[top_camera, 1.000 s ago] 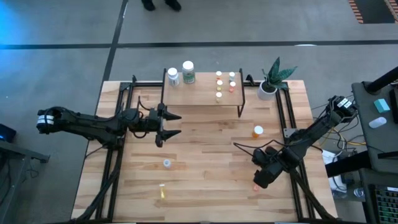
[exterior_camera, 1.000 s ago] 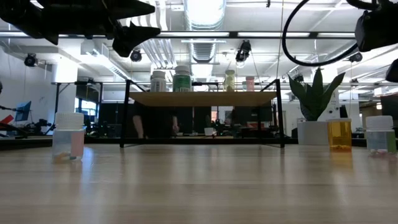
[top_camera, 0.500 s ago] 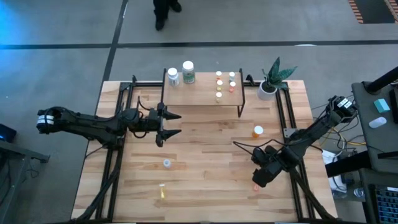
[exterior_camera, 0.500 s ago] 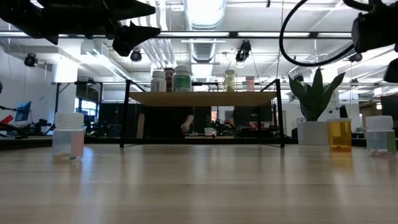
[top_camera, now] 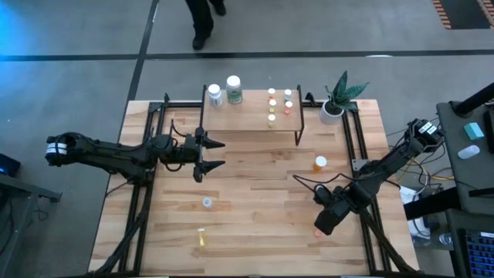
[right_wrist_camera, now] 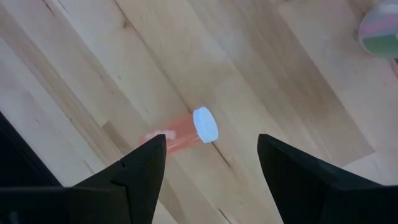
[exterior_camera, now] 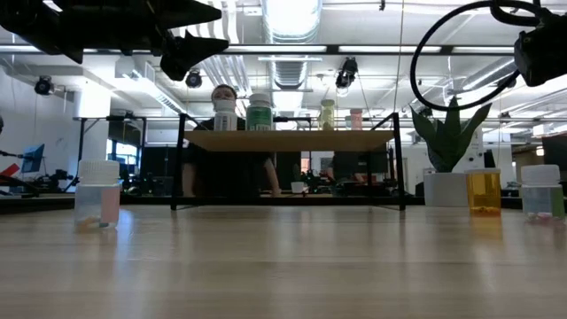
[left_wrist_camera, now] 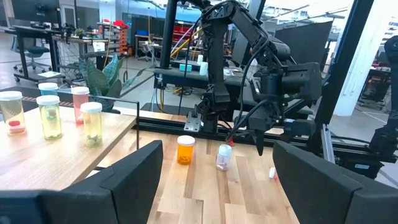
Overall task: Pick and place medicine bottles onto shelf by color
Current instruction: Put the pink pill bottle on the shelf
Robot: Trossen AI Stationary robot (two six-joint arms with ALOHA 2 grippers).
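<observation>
The shelf [top_camera: 248, 120] stands at the table's far middle. A larger white bottle, a larger green one and several small ones [top_camera: 279, 103] stand on its top. A pink bottle [right_wrist_camera: 177, 137] lies on its side on the table's near right. My right gripper [right_wrist_camera: 211, 144] hangs open above it, pointing steeply down, one finger on either side and clear of it. An amber bottle [top_camera: 319, 163] and a pale bottle [left_wrist_camera: 223, 157] stand nearby. A clear bottle [top_camera: 207, 202] stands left of centre, and a yellow one [top_camera: 201, 238] lies near the front edge. My left gripper [top_camera: 222, 154] waits open and level, left of the shelf.
A potted plant [top_camera: 336, 102] stands at the shelf's right end. Black rails [top_camera: 351, 143] run along both sides of the table. A cable [top_camera: 307, 184] loops over the table beside my right arm. A person [top_camera: 202, 17] walks on the floor beyond the far edge.
My right gripper has rolled about its own axis above the pink bottle while staying in place. The person behind the table has stepped toward it. My left arm and the bottles have kept still.
</observation>
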